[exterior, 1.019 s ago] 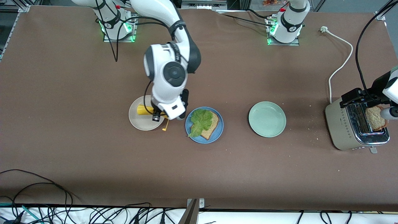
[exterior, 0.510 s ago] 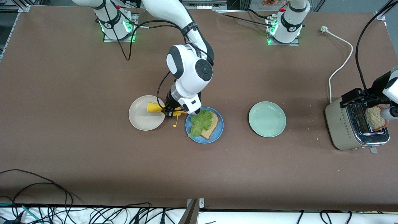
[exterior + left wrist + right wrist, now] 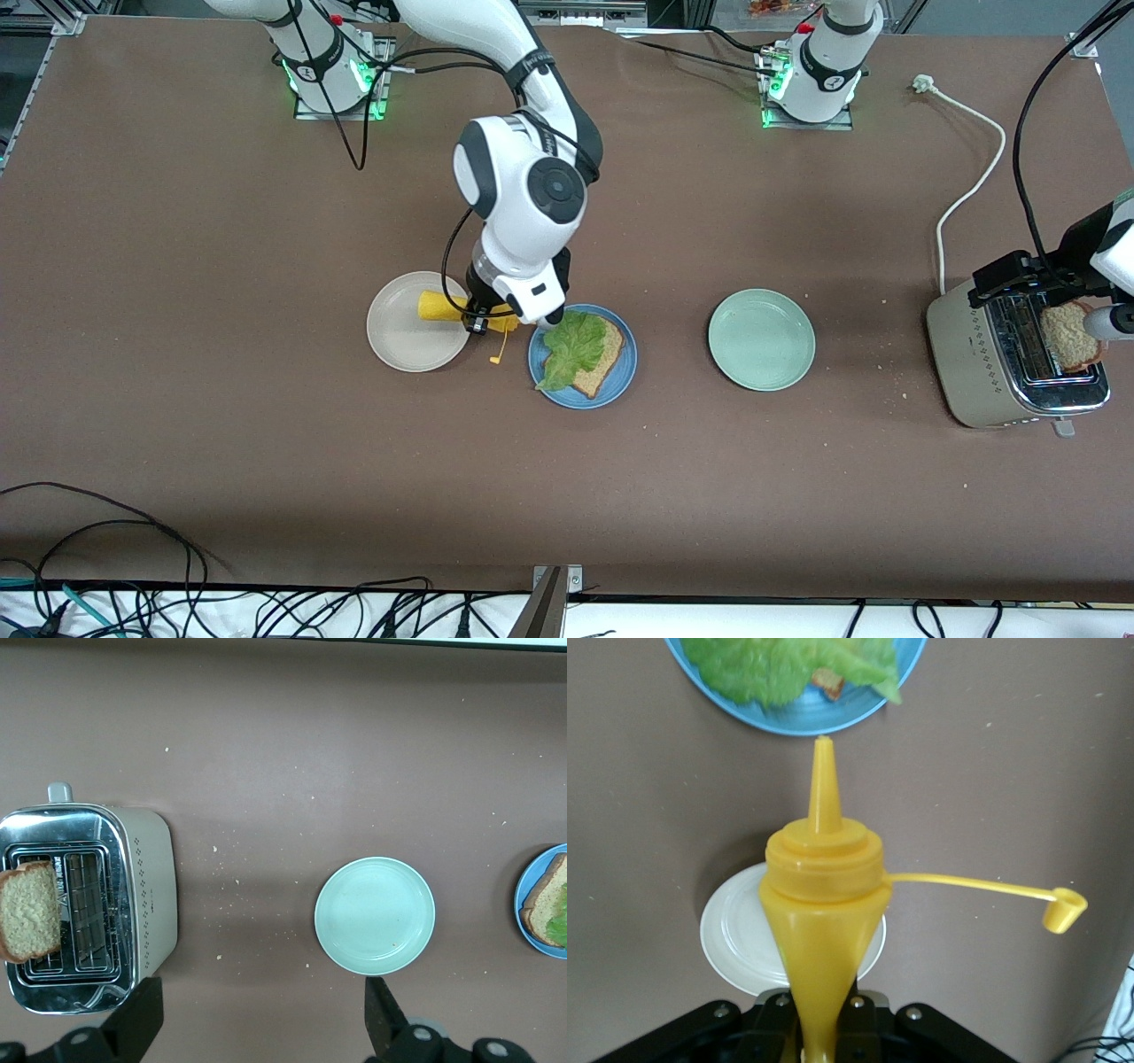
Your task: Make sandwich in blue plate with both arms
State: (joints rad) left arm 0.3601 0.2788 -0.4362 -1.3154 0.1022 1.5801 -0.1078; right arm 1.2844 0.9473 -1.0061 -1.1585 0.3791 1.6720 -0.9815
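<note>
Our right gripper [image 3: 483,321] sits just left of centre in the front view, clenched on a yellow squeeze bottle [image 3: 822,904] low on its body. The bottle is carried tilted, nozzle toward the blue plate [image 3: 620,379], its open cap [image 3: 1063,909] dangling on a thin tether. In the right wrist view the nozzle tip lies at the plate's rim, at the top of that picture, not yet over the food. The beige-white plate [image 3: 394,341] lies under the bottle's base.

On the blue plate, just right of the gripper in the front view, we see one bread slice [image 3: 602,359] with a lettuce leaf [image 3: 571,341] on it. So we judge the step in hand to be saucing the leaf.

To do it well, we should carry the nozzle inward until it hangs over the middle of the leaf, tip it further down, then squeeze gently and briefly. A hard squeeze risks sauce on the table. The swinging cap should be kept clear of the lettuce.

At the right edge of the front view our left gripper [image 3: 1076,306] waits, fingers spread wide, over the toaster [image 3: 89,904]. A second bread slice [image 3: 31,921] stands in the slot, ready as the top once the sauce is on. The mint-green plate [image 3: 761,339] lies between toaster and blue plate.
</note>
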